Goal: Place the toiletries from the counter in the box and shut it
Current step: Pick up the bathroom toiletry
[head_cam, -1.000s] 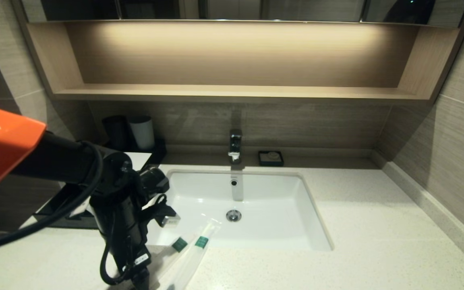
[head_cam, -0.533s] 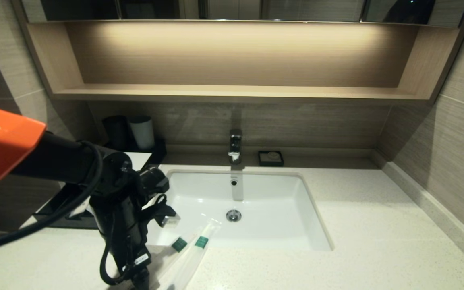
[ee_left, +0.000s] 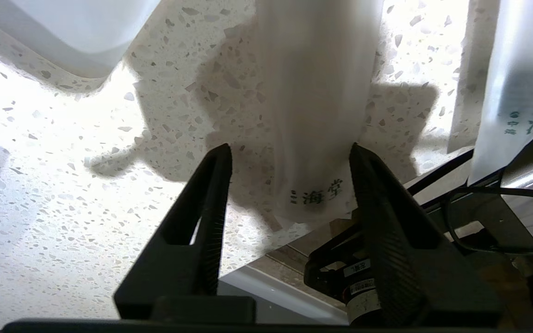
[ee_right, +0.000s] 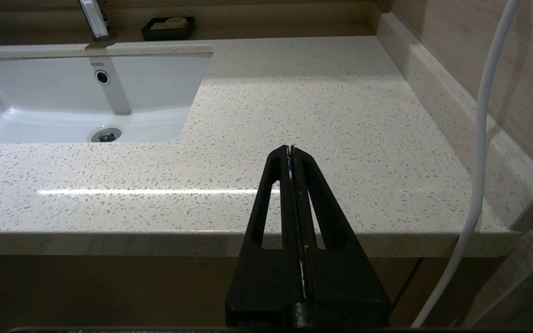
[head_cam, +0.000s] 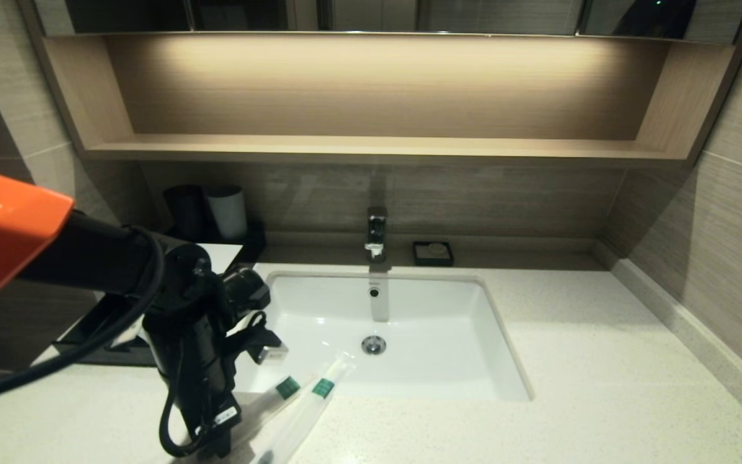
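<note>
Two slim translucent sachets lie side by side on the speckled counter (head_cam: 570, 361) at its front left, their green bands (head_cam: 288, 386) pointing toward the sink. A third sachet is not clear to see. My left gripper (ee_left: 289, 150) is open and points down over the front edge. Its jaws stand on either side of the printed end of one sachet (ee_left: 317, 106), the right finger touching or nearly touching it. A second sachet (ee_left: 521, 88) lies beside it. The box (head_cam: 221, 252) stands at the back left, mostly hidden by my left arm (head_cam: 190, 348). My right gripper (ee_right: 289, 149) is shut and empty, before the counter's right front edge.
The white sink (head_cam: 409, 322) with its faucet (head_cam: 376, 233) sits in the middle of the counter. A small black soap dish (head_cam: 433, 252) stands behind it. A black cup and a white cup (head_cam: 228, 211) stand at the back left. A wooden shelf (head_cam: 371, 147) runs above.
My left gripper has sunk a little toward the counter, and the sachets' green ends have shifted very slightly. Nothing else has moved.
</note>
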